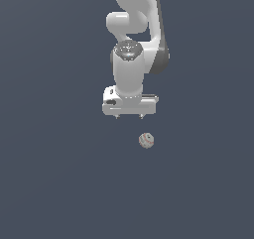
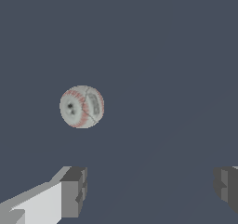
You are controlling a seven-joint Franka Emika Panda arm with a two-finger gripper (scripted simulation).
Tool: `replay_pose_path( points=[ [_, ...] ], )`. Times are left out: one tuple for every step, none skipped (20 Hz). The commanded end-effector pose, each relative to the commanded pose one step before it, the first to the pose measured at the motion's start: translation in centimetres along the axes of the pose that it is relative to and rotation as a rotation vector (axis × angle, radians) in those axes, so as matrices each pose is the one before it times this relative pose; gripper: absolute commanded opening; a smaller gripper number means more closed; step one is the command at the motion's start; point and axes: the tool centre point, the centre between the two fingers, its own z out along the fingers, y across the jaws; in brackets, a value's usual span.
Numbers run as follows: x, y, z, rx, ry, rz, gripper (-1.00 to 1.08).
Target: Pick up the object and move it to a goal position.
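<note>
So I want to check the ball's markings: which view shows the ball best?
The wrist view: the ball appears large, with red stitch lines and grey patches readable. In the exterior view it is a tiny speck, lying apart from the open gripper.

A small off-white baseball [image 2: 82, 106] lies on a plain dark blue-grey surface [image 2: 176, 56]. Thin red stitch lines curve across it, with greyish patches and a dark spot on one side. The gripper [image 2: 151, 187] has its jaws spread wide, two grey fingertips [image 2: 74, 190] well apart. The baseball sits clear of both, outside the gap between them, nearer one fingertip.
</note>
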Motion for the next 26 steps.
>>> replay_pose_path(
  points=[
    [0.0,0.001,0.0,0.0,0.0,0.0,1.0],
    [0.002,-0.004,0.02,-0.00044,-0.00003,-0.00054,1.0],
    [0.007,-0.025,0.063,-0.00144,-0.00011,-0.00178,1.0],
    [0.011,-0.029,0.102,-0.00224,-0.00018,-0.00279,1.0],
    [0.013,-0.042,0.141,-0.00314,-0.00025,-0.00397,1.0],
    [0.013,-0.05,0.176,-0.00399,-0.00031,-0.00514,1.0],
    [0.009,-0.053,0.203,-0.00475,-0.00038,-0.00631,1.0],
    [-0.001,-0.038,0.18,-0.0044,-0.00037,-0.00606,1.0],
    [-0.012,-0.017,0.132,-0.00348,-0.00032,-0.005,1.0],
    [-0.02,0.002,0.087,-0.00258,-0.00027,-0.0039,1.0],
    [-0.025,0.016,0.045,-0.00169,-0.00021,-0.00276,1.0],
    [-0.026,0.027,0.007,-0.00078,-0.00014,-0.00149,1.0],
    [-0.017,0.026,-0.022,0.0,0.0,0.0,1.0],
    [0.014,-0.021,-0.011,0.00071,0.00005,0.00096,1.0],
    [0.044,-0.052,0.02,0.00057,0.00017,0.00142,1.0],
    [0.07,-0.087,0.057,0.00031,0.00023,0.0015,1.0],
    [0.098,-0.135,0.094,0.00009,0.00027,0.00152,1.0],
    [0.125,-0.167,0.128,-0.00003,0.00037,0.00192,1.0],
    [0.152,-0.211,0.162,-0.0001,0.00045,0.00224,1.0],
    [0.18,-0.258,0.194,-0.00005,0.00053,0.00271,1.0],
    [0.209,-0.306,0.226,0.00009,0.00064,0.00339,1.0],
    [0.235,-0.353,0.258,0.00021,0.00074,0.00407,1.0],
    [0.258,-0.4,0.294,0.00024,0.00083,0.0046,1.0],
    [0.277,-0.45,0.333,0.00022,0.00091,0.00499,1.0],
    [0.293,-0.503,0.373,0.00025,0.00099,0.00543,1.0],
    [0.307,-0.552,0.412,0.00033,0.00109,0.00603,1.0]
  ],
)
